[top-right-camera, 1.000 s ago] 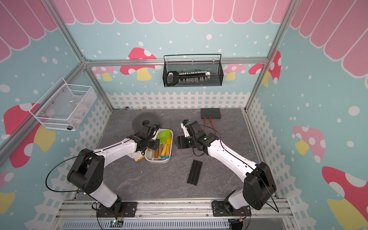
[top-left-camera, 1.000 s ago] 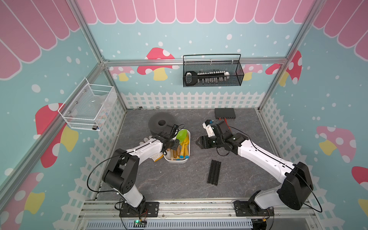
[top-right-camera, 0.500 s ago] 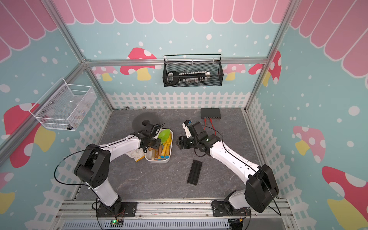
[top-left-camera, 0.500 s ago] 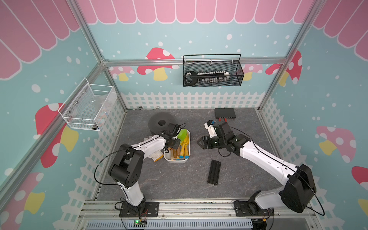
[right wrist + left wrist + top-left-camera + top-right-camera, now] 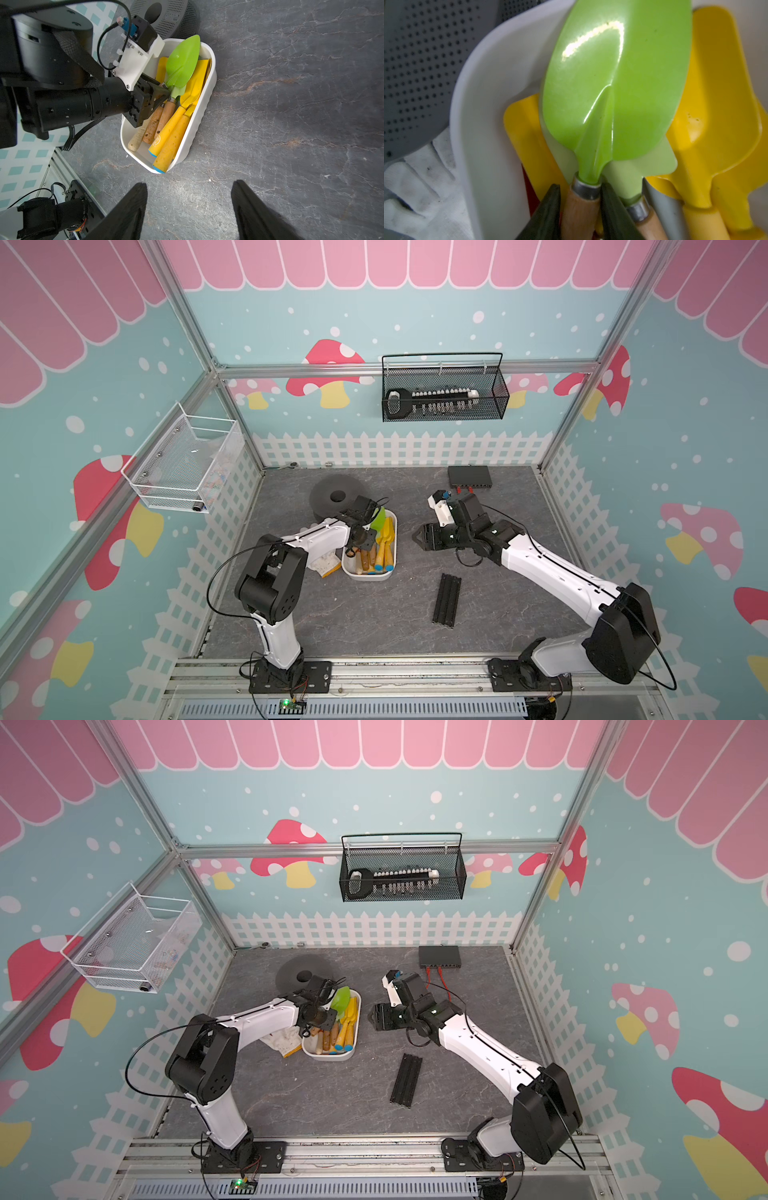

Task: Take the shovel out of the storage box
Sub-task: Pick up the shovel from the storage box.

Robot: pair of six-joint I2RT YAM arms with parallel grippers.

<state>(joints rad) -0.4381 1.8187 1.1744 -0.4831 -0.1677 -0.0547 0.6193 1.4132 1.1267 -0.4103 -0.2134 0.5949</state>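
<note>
The storage box (image 5: pixel 370 576) (image 5: pixel 328 1054) is a shallow white tub left of the floor's centre, holding several toy garden tools. On top lies the shovel (image 5: pixel 612 93) (image 5: pixel 182 62), with a green blade and a wooden handle. My left gripper (image 5: pixel 581 185) (image 5: pixel 365 537) reaches into the tub from its left side. Its two dark fingers press the wooden handle just behind the metal ferrule. The blade tip rests over the tub's far rim (image 5: pixel 483 124). My right gripper (image 5: pixel 189 182) (image 5: pixel 417 537) hangs open over bare floor to the right of the tub, holding nothing.
A grey perforated round object (image 5: pixel 336 495) stands behind the tub and a white glove (image 5: pixel 326 562) lies at its left. A black bar (image 5: pixel 446 599) lies front right. A black switch box (image 5: pixel 469 476) sits at the back. Two wire baskets (image 5: pixel 442 393) (image 5: pixel 183 464) hang on the walls.
The left gripper's jaws have narrowed onto the shovel's handle and the left arm has shifted a little. The right arm has hardly moved.
</note>
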